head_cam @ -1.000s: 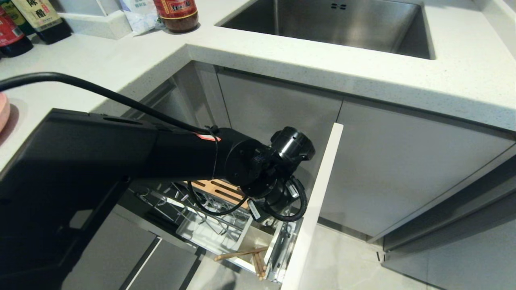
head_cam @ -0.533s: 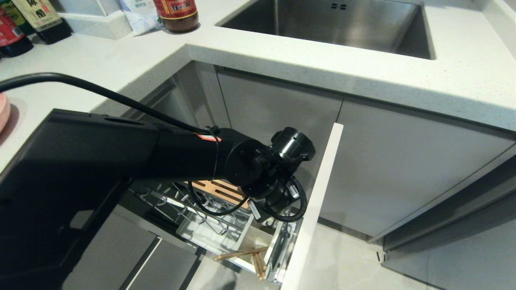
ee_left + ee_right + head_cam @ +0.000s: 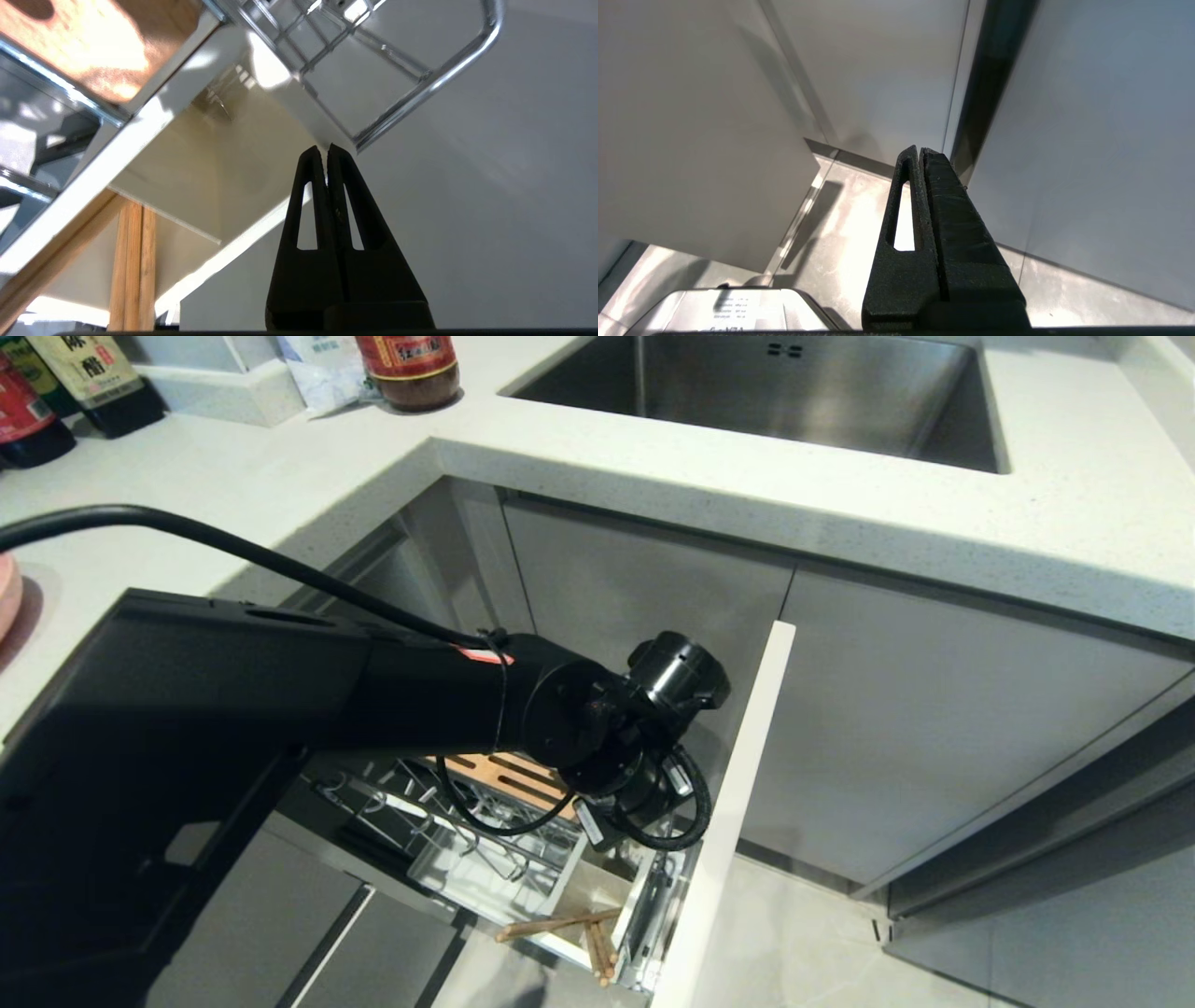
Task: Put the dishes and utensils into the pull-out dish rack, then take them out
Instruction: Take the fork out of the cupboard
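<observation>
Your left gripper (image 3: 326, 148) has closed its fingers on nothing. Your arm (image 3: 392, 700) hides much of the rack (image 3: 485, 868); chopsticks (image 3: 560, 924) lie in its cup (image 3: 187, 186).

We see the utensil cup (image 3: 597, 896) hemmed by the white panel front (image 3: 724, 821); chopsticks (image 3: 583, 933) cross its mouth.

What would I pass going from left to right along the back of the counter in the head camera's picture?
Red-labelled dark bottle → dark bottle with a pale label → white packet → brown jar with a red label → steel sink.
</observation>
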### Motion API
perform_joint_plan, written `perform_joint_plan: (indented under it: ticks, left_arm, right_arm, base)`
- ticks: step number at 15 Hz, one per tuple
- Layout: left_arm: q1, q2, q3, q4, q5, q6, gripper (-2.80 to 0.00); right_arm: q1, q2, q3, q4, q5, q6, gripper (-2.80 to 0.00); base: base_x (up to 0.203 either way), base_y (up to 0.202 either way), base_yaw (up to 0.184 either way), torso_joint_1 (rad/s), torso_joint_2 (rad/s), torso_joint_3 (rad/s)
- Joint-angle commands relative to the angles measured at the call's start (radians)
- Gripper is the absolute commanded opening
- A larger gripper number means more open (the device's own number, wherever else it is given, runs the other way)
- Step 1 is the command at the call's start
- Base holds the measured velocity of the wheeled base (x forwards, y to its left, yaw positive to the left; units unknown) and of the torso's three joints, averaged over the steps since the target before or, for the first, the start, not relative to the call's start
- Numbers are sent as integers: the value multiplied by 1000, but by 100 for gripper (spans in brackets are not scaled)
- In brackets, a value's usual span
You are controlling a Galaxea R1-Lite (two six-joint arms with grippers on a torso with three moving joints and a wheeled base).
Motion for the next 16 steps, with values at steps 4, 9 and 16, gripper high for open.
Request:
perform_joint_plan:
  ticks: [4, 9, 16]
  left_arm:
    - [-2, 0, 0, 3, 3, -7, -280]
    - [-8, -31, 1, 6, 5, -6, -280]
    - [-14, -122, 8, 29, 52, 17, -280]
  right_arm:
    - [0, 1, 0, 0, 0, 0, -280]
    - [0, 1, 0, 0, 0, 0, -280]
    - [0, 1, 0, 0, 0, 0, -280]
  base:
    - [0, 0, 0, 0, 0, 0]
    - [0, 0, 0, 0, 0, 0]
    - [0, 0, 0, 0, 0, 0]
